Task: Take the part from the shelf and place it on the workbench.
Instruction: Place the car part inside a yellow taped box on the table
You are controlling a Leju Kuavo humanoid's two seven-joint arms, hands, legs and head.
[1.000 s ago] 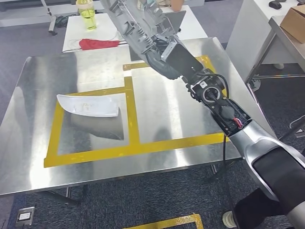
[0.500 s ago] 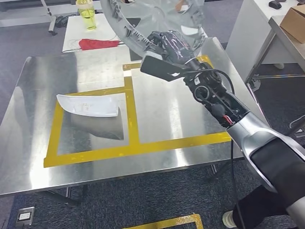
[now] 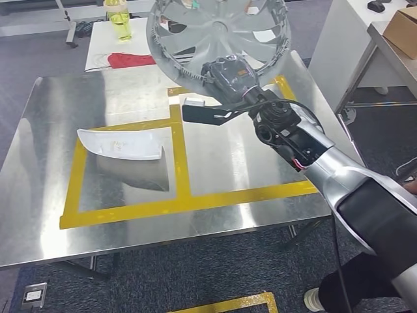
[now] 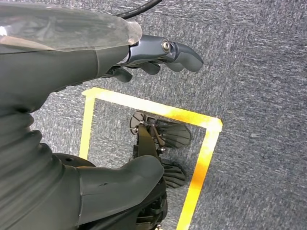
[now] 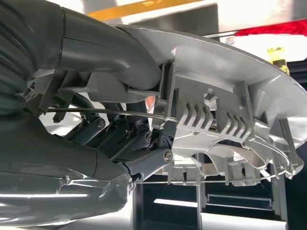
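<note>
A silver wheel cover (image 3: 216, 29) with curved spokes hangs in the air above the far side of the steel workbench (image 3: 54, 215). My right hand (image 3: 229, 72) grips its near rim from below, arm stretched over the right taped square. Close up, the right hand (image 5: 119, 139) clamps the ribbed rim of the wheel cover (image 5: 231, 115), thumb on one face and fingers on the other. My left hand (image 4: 159, 57) hangs over grey carpet, fingers extended and holding nothing. A white curved part (image 3: 120, 145) lies in the left taped square.
Yellow tape (image 3: 179, 156) marks two squares on the workbench. Behind it stands a white table (image 3: 98, 42) with a red cloth (image 3: 133, 60) and a yellow-green bottle (image 3: 118, 18). A cardboard box (image 3: 403, 29) sits on a table at the right.
My right hand has turned the wheel cover from edge-on to nearly face-on toward the camera and carried it a little lower over the bench. The white part has not moved.
</note>
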